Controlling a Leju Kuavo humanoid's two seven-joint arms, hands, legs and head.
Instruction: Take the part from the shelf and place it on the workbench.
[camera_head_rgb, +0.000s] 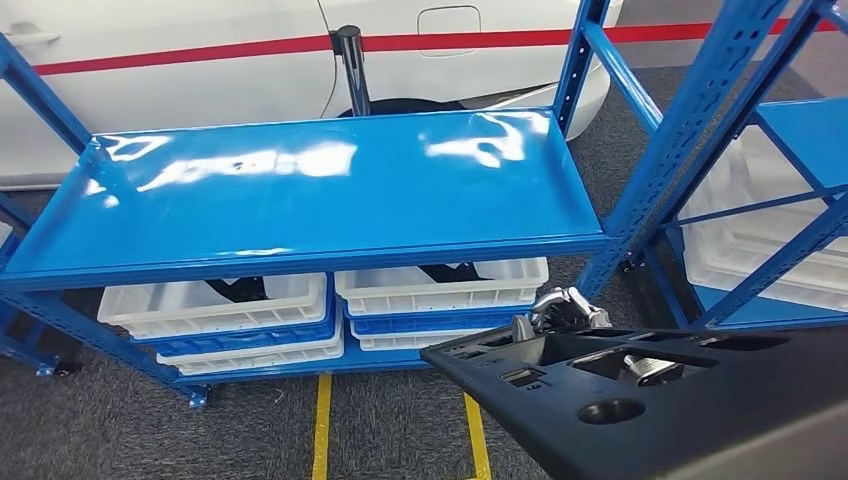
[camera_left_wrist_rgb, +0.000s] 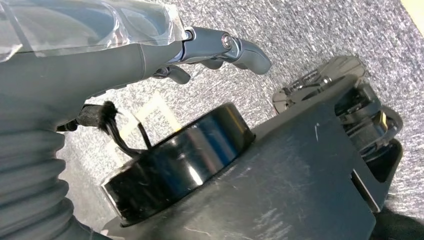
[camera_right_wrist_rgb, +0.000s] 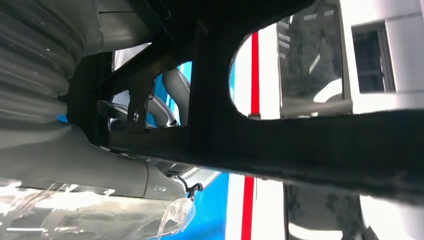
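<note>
large black moulded plastic part (camera_head_rgb: 660, 400) gripped by right hand (camera_head_rgb: 565, 308) in front of glossy blue metal shelf (camera_head_rgb: 300, 190), white plastic bins (camera_head_rgb: 215, 305) beneath shelf, left hand (camera_left_wrist_rgb: 150, 55) empty with fingers apart, no legible text

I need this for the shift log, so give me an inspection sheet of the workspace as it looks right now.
Surface: blue shelf, glossy top level bare; workbench nothing seen.
Job's things: black part, off the shelf, carried in front of the robot.
Clutter: white bins on the lower levels, more bins on the second rack to the right.
Hands: right hand grips the part through an opening; left hand beside the robot's base, grip cannot be told.
Cables: black wires at the left wrist.
Surroundings: white car behind a red barrier belt, grey carpet, yellow floor lines.
</note>
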